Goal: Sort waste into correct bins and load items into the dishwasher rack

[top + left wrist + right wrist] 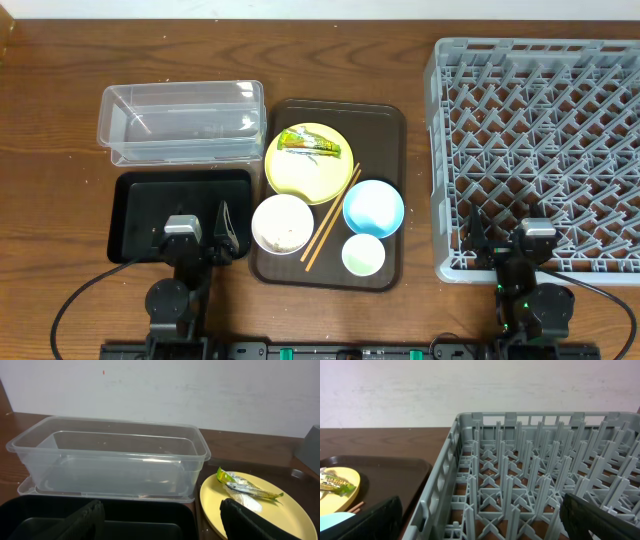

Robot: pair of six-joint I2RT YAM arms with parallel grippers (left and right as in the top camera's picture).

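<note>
From overhead, a brown wooden table (pixel 60 60) held everything. A clear tub (pixel 182 122) sat at the far left with a black tray (pixel 140 200) just in front of it. A brown tray (pixel 385 120) in the middle carried the plate (pixel 300 175), and the wrapper (pixel 308 144) lay on the plate's far half. Nearer were a white bowl (pixel 282 224), a blue bowl (pixel 373 207) and a cup (pixel 363 254), with chopsticks (pixel 332 218) lying slantwise between the bowls. The rack (pixel 540 150) filled the right side. The left gripper (pixel 195 232) hung over the black tray's near edge, and the right gripper (pixel 510 240) over the rack's near left corner.

In the left wrist view a white wall (pixel 160 390) stood behind the tub (pixel 110 460). The black tray (pixel 140 525) lay below it, and the plate (pixel 215 505) with the wrapper (pixel 247 487) lay to the right. The left gripper (pixel 165 527) was spread wide and held nothing.

In the right wrist view the rack (pixel 520 485) was ahead, and the plate (pixel 345 495) lay at the left. The right gripper (pixel 480 527) was likewise spread wide and held nothing.
</note>
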